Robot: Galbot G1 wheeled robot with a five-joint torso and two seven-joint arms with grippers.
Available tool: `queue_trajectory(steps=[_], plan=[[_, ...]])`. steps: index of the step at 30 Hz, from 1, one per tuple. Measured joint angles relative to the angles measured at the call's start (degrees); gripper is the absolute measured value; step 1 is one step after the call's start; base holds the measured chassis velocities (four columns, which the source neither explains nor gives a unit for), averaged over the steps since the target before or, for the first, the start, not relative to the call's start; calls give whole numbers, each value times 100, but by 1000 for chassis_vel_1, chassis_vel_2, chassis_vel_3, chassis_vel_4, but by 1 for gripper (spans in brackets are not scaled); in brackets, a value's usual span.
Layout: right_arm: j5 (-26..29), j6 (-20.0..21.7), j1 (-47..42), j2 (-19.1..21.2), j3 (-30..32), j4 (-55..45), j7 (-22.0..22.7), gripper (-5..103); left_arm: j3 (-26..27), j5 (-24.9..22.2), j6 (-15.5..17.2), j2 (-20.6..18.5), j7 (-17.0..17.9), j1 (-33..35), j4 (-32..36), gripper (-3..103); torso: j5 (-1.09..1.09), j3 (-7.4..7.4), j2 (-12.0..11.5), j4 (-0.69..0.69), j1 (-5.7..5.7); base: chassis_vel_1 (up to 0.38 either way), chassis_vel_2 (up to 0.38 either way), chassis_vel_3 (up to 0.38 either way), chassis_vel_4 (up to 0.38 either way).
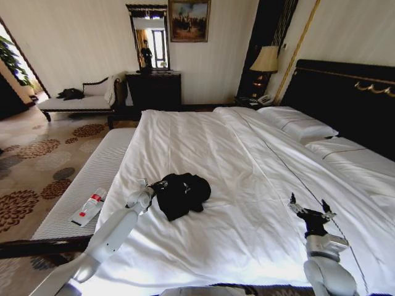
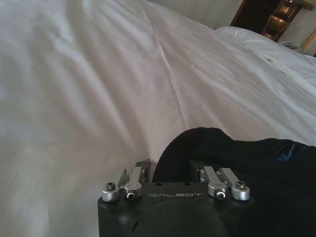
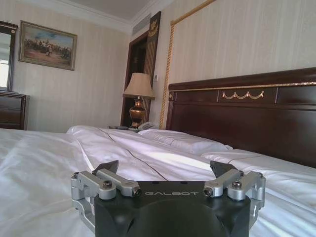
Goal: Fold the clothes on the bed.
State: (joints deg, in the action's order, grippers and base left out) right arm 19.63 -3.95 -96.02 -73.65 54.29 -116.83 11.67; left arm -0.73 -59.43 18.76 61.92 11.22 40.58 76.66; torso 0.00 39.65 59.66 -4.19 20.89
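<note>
- Left gripper point(image 1: 148, 192) sits right at the edge of the crumpled black soft T-shirt point(image 1: 181, 193). It is not yet shut on the cloth, since the fingers are still closing.
- That shirt lies bunched in a heap on the big white-sheeted bed point(image 1: 247, 185), toward the robot's left, not yet folded.
- Right gripper point(image 1: 311, 208) hovers well apart over bare sheet, spread wide and holding nothing, likely waiting its turn.
</note>
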Motion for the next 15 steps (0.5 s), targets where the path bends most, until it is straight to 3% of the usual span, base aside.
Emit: queue_trajectory(steps=[3, 6, 10, 13, 15], plan=[[33, 9, 2, 11, 7, 6, 8, 100, 2, 14, -45, 14, -49, 0, -34, 31, 0, 0, 0, 0, 0, 0, 0, 0, 0], [48, 28, 23, 22, -3, 20, 18, 100, 4, 39, -102, 30, -76, -4, -74, 26, 0, 0, 0, 0, 0, 0, 0, 0, 0], [69, 72, 79, 77, -84, 54, 43, 100, 17, 39, -184, 41, -105, -71, -129, 4, 0, 0, 0, 0, 0, 0, 0, 0, 0], [148, 182, 124, 207, -128, 85, 77, 100, 19, 30, -197, 26, -105, -88, -132, 2, 1, 0, 0, -1, -1, 0, 0, 0, 0], [517, 501, 174, 470, -175, 38, 193, 100, 19, 33, -202, 5, -97, -89, -131, 1, 2, 0, 0, -2, -1, 0, 0, 0, 0]])
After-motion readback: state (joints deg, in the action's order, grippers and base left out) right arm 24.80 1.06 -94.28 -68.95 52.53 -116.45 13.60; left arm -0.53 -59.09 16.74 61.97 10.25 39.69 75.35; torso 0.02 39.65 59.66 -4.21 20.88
